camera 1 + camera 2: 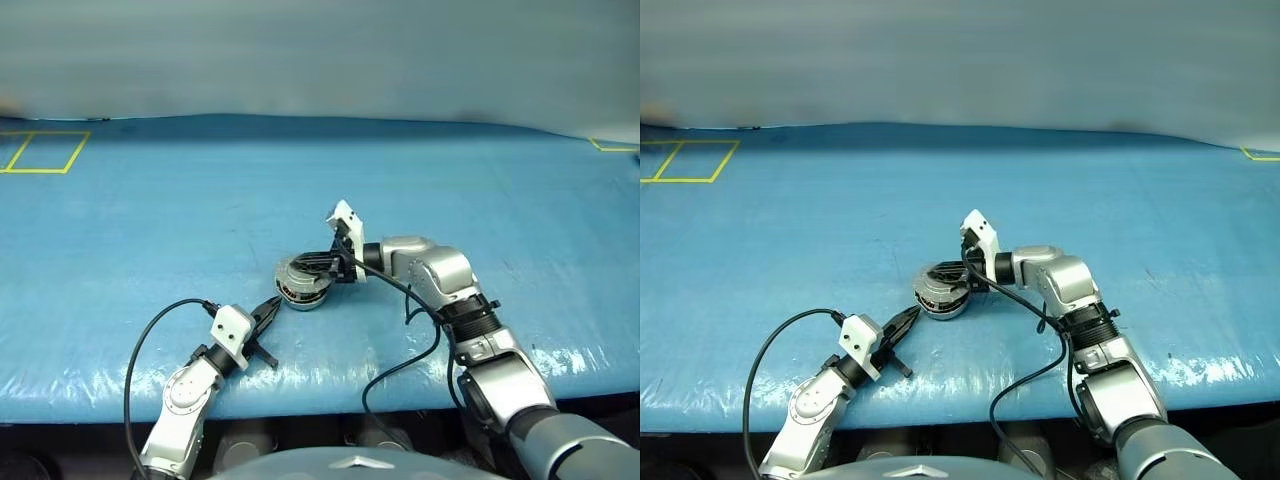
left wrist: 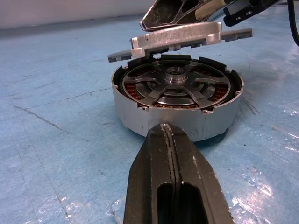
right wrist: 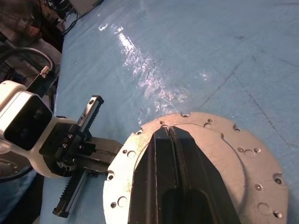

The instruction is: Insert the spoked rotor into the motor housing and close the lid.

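Observation:
The motor housing (image 2: 154,119) stands on the blue table, a round silver puck with copper windings inside. The spoked rotor (image 2: 180,86) lies in it, its silvery hub at the centre. The lid (image 2: 177,36) hangs tilted just above the housing, joined at one edge and partly lowered. My right gripper (image 3: 169,129) is shut, and its closed fingers lie on the lid's (image 3: 233,154) outer face from above. My left gripper (image 2: 166,128) is shut too, with nothing in it, its tip right at the housing's near side wall.
The table (image 1: 150,220) is covered with a blue sheet. Yellow tape marks lie at the far left (image 1: 45,152) and far right (image 1: 612,147). A black cable (image 1: 140,350) loops by my left arm near the front edge.

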Tool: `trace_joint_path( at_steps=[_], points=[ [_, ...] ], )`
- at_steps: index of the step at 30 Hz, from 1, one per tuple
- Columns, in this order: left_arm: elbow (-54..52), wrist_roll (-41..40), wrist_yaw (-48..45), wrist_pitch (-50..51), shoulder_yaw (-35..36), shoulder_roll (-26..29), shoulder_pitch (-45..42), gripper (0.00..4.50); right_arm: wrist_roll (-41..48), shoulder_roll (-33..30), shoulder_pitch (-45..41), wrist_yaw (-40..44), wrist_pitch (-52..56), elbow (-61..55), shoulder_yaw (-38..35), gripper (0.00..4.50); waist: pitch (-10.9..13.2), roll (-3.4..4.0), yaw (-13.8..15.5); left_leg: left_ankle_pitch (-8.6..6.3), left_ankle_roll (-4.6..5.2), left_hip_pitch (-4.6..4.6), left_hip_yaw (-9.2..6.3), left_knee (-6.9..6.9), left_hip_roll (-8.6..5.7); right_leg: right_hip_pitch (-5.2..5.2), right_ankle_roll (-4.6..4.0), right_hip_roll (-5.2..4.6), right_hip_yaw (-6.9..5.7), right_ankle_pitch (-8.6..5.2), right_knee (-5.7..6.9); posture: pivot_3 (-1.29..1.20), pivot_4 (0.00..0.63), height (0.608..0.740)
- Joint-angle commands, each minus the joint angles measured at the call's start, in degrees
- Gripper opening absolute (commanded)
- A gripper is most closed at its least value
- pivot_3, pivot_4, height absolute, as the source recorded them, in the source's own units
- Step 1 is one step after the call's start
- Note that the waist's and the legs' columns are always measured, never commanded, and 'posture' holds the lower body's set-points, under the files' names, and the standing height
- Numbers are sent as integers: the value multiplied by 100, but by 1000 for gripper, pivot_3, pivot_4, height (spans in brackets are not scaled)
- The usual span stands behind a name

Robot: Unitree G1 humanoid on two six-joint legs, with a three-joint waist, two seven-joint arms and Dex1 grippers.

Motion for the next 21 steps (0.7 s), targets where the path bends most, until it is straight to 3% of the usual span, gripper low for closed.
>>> trace_joint_path(
  at_steps=[1, 9, 15, 18, 21],
  points=[
    [-103, 21, -6, -80, 7, 17, -4, 0, -16, 21, 174, -171, 65, -361, 47, 34, 0, -1, 2, 0, 0, 0, 0, 0, 0, 0, 0, 0, 0, 0, 0, 0, 150, 740],
    [-156, 34, 32, -37, 23, -1, 16, 0, -577, -15, 881, -1281, 199, -1231, 416, 34, -7, 1, 2, 0, -1, 8, 0, 1, 1, 5, -7, -2, -3, -2, 0, 0, 150, 740],
    [-205, -34, 178, -125, 87, -112, 63, 0, -552, -11, 1547, -1807, 3, -2648, 313, 34, -9, -1, 13, 0, -1, 6, 0, 3, 0, 6, -32, -7, -3, -17, -1, 0, 150, 740],
    [-236, -69, 216, -166, 124, -136, 66, 0, -955, 41, 1952, -2503, -229, -3374, 342, 34, -9, -2, 12, 0, -1, -2, -2, 2, -1, -2, -31, -7, -4, -16, 0, 0, 150, 740],
    [-238, -55, 209, -204, 119, -128, 61, 0, -1266, -16, 2234, -2897, -201, -3851, 534, 629, -8, -2, 1, 1, -2, -1, 0, 2, 1, -4, -31, -5, -5, -17, 1, 0, 150, 740]
  ],
)
